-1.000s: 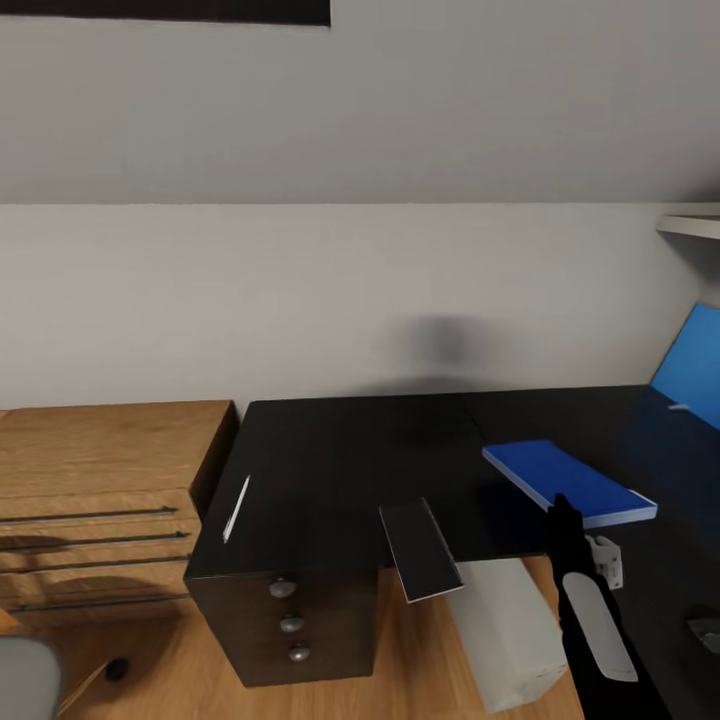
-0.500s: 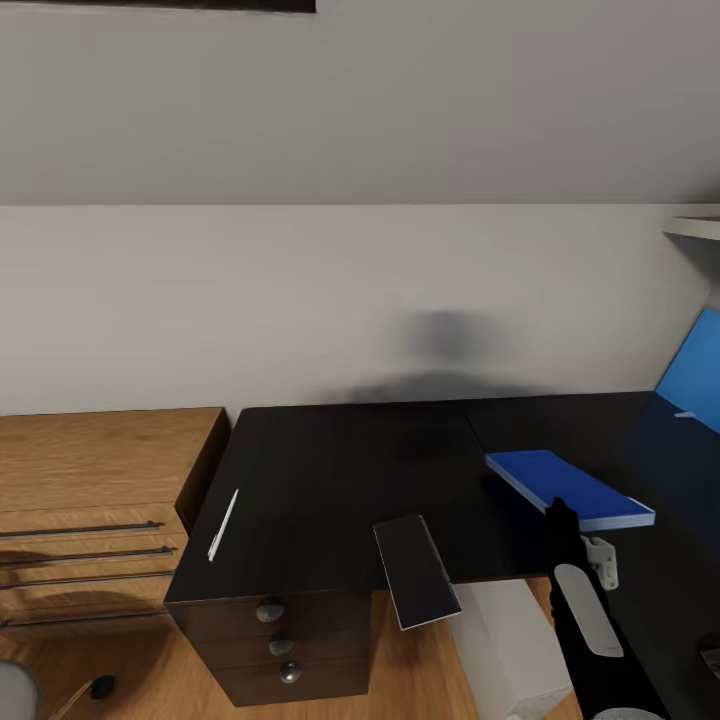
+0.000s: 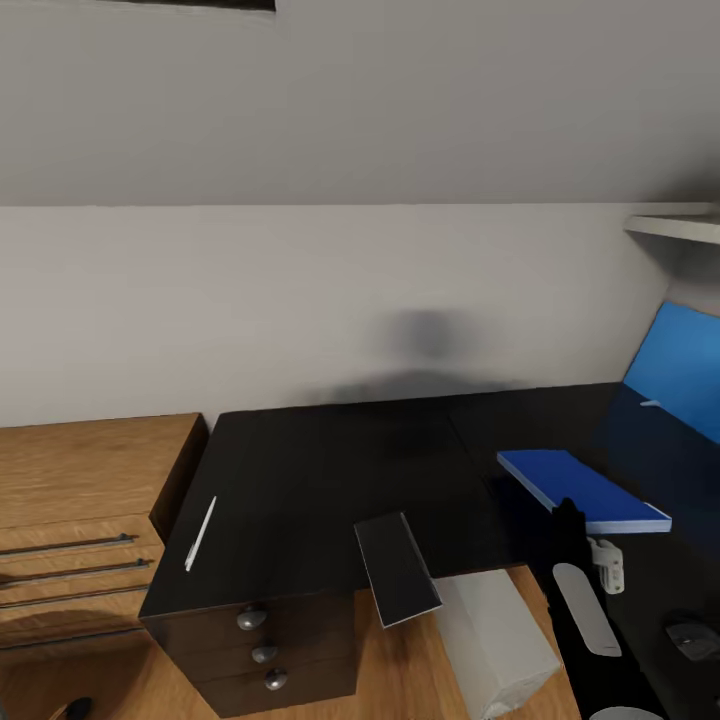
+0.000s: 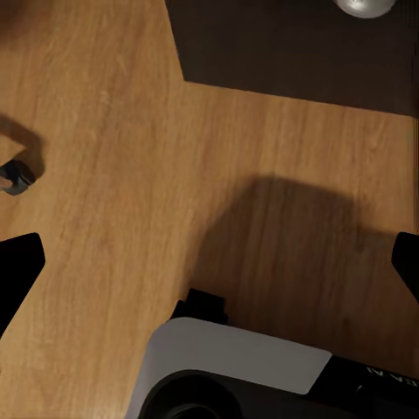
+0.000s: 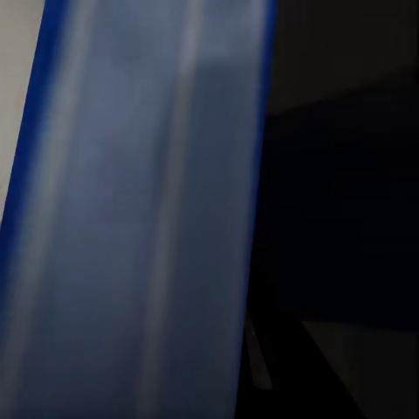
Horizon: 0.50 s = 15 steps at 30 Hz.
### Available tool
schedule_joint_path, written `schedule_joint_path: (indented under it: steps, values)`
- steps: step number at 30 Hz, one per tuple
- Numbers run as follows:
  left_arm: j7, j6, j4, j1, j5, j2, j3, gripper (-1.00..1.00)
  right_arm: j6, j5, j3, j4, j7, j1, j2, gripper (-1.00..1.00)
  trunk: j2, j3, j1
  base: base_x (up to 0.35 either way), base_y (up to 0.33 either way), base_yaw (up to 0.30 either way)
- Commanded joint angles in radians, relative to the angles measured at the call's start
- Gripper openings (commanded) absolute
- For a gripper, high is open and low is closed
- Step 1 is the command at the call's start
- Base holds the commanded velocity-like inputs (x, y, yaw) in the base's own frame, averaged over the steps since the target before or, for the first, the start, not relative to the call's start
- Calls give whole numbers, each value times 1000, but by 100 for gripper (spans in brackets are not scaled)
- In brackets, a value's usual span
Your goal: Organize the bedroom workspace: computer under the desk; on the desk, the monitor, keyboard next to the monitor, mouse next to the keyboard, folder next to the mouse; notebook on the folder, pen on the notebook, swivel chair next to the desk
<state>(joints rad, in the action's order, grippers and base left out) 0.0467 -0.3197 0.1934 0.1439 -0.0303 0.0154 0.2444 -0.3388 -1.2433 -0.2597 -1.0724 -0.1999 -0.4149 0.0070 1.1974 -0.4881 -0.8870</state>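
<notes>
One folder (image 3: 582, 490) is held above the desk (image 3: 330, 480) in the right gripper (image 3: 566, 515), its spread untellable.

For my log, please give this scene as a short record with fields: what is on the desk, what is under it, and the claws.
desk: black desk, drawers with silver knobs
folder: blue folder held above desk, right part
notebook: grey notebook overhanging the front edge
pen: whitish pen near left edge
computer: pale computer below the desk
left claw: fingertips spread over wooden floor
right claw: holding the folder, spread unclear
</notes>
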Motion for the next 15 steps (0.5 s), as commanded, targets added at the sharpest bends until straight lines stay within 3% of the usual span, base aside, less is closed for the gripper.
schedule_joint_path:
  steps: [1, 6, 15]
  values:
    - [2, -3, 0, 0, -3, 0, -1, 100, -4, -7, 0, -1, -1, -1, 1, -100, 1, -1, 0, 0, 0, -245]
    - [3, -4, 0, 0, -4, 0, -1, 100, -3, -7, 0, -1, -1, -1, 1, -100, 1, -1, 0, 0, 0, -177]
    - [4, -8, 1, 0, -4, 1, 1, 100, 3, -6, -2, -8, 5, 0, 8, -100, 1, -1, 0, 0, 0, -14]
